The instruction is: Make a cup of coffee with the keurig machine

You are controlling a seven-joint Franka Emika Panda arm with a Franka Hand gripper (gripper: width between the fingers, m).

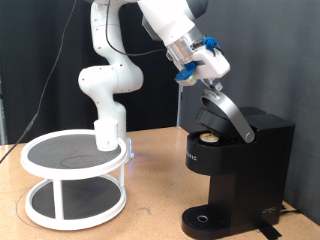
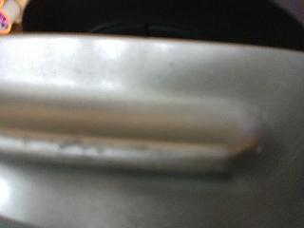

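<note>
The keurig machine (image 1: 235, 165) is standing lid-up, pod seated; gripper (image 1: 205, 82) is touching the lid (image 1: 228, 110), grip indiscernible; white cup visible on the stand.

A white two-tier round stand (image 1: 73, 175) with dark shelves stood on the wooden table (image 1: 150, 215), well apart from the jaws, below them toward the exterior view's left.

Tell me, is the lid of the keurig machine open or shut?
Open: the keurig machine has its lid tilted up under the gripper, exposing the pod chamber.
</note>
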